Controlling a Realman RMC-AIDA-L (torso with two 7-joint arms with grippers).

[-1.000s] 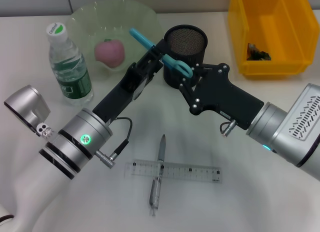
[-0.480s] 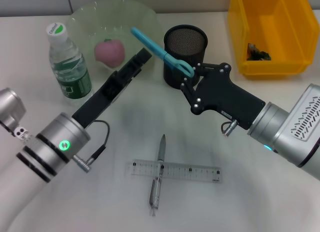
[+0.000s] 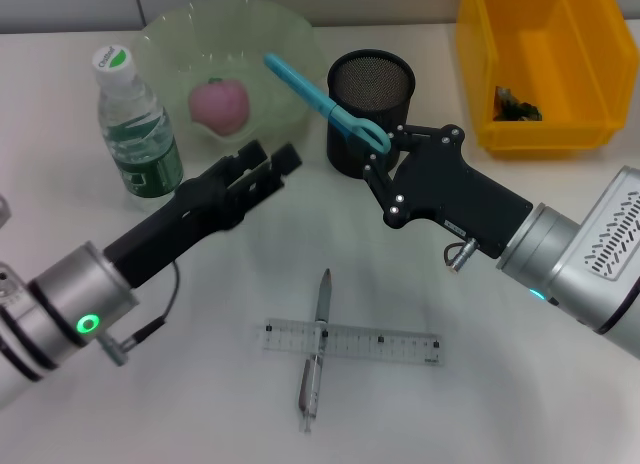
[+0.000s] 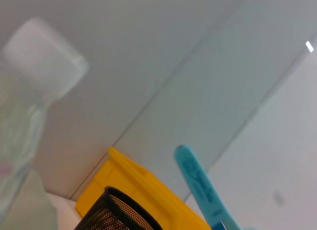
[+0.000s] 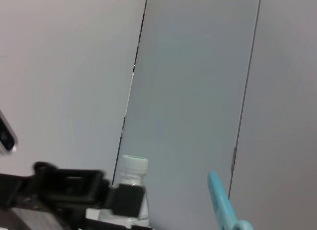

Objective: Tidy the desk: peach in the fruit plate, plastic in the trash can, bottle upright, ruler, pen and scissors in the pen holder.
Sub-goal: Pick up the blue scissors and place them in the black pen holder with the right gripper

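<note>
My right gripper (image 3: 374,144) is shut on the handle of the blue scissors (image 3: 312,90), right beside the black mesh pen holder (image 3: 372,96). The blades slant up over the plate's rim. My left gripper (image 3: 266,168) stands open, below and clear of the blades. The peach (image 3: 220,105) lies in the green fruit plate (image 3: 170,39). The bottle (image 3: 137,127) stands upright at the left. The pen (image 3: 318,350) lies crossed with the clear ruler (image 3: 346,342) on the near table. Dark plastic (image 3: 514,106) sits in the yellow trash can (image 3: 545,134). The left wrist view shows the scissors (image 4: 198,184) and pen holder (image 4: 118,213).
The right arm's black body stretches from the pen holder toward the near right. The left arm crosses the near left of the table. The right wrist view shows the bottle (image 5: 132,184) and the left gripper (image 5: 74,188).
My left gripper drew back from the scissors' blades toward the near left. The right gripper kept the scissors by the pen holder.
</note>
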